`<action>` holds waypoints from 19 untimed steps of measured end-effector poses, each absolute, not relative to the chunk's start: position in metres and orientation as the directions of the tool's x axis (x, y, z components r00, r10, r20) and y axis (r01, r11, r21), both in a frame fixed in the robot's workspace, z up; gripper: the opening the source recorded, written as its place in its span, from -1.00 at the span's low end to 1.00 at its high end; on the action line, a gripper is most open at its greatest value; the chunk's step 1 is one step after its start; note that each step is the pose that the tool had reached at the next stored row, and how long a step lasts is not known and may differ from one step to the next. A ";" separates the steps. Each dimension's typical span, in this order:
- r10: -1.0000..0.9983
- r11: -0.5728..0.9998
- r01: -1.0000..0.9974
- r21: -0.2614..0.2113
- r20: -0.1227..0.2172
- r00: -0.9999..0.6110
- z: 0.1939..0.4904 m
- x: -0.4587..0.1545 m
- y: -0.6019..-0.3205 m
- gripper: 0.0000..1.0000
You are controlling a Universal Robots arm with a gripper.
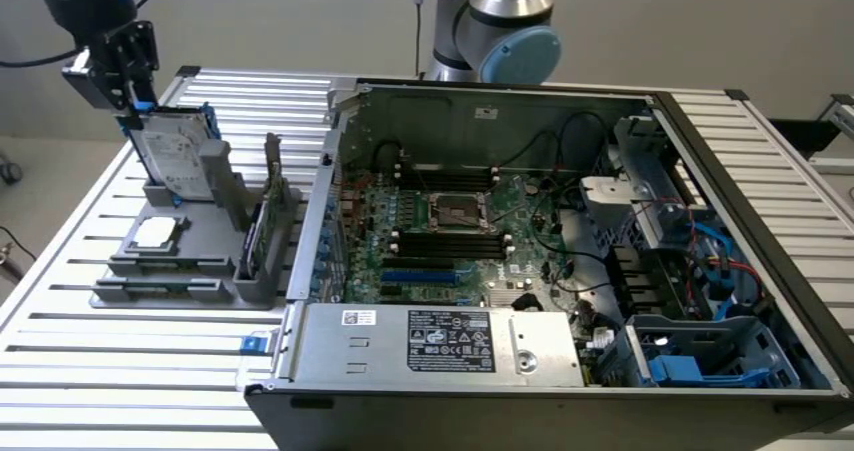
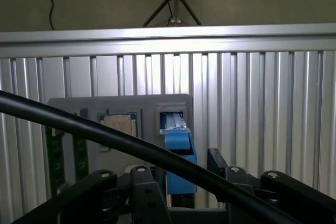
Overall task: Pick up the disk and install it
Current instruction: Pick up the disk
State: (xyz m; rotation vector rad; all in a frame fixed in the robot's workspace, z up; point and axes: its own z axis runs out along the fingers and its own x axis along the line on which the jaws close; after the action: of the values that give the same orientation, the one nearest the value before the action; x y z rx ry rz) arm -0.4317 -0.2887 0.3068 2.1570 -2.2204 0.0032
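While in holder, disk (image 1: 175,157) upright on end.

The disk (image 1: 176,156) is a flat silver-grey drive with a white label on its face and a blue frame at its edge. It stands upright, slightly tilted, in the grey holder (image 1: 187,293) at the exterior view's left.

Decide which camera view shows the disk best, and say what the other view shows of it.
The exterior view: the disk stands nearly upright in the grey holder, its labelled face and blue frame visible. The wrist view catches the disk end-on: a blue frame edge, label hidden.
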 end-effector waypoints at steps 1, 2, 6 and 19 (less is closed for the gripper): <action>-0.999 0.029 -0.999 0.030 0.034 -0.028 0.305 -0.432 -0.288 0.00; -0.999 0.028 -0.999 0.030 0.034 -0.027 0.303 -0.432 -0.288 0.00; -0.999 0.026 -0.999 0.030 0.034 -0.025 0.296 -0.433 -0.287 0.00; -0.999 0.024 -1.000 0.005 0.034 -0.024 0.284 -0.437 -0.287 0.00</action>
State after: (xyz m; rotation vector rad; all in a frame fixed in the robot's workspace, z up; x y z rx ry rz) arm -0.4372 -0.2874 0.2840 2.1749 -2.2280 0.0311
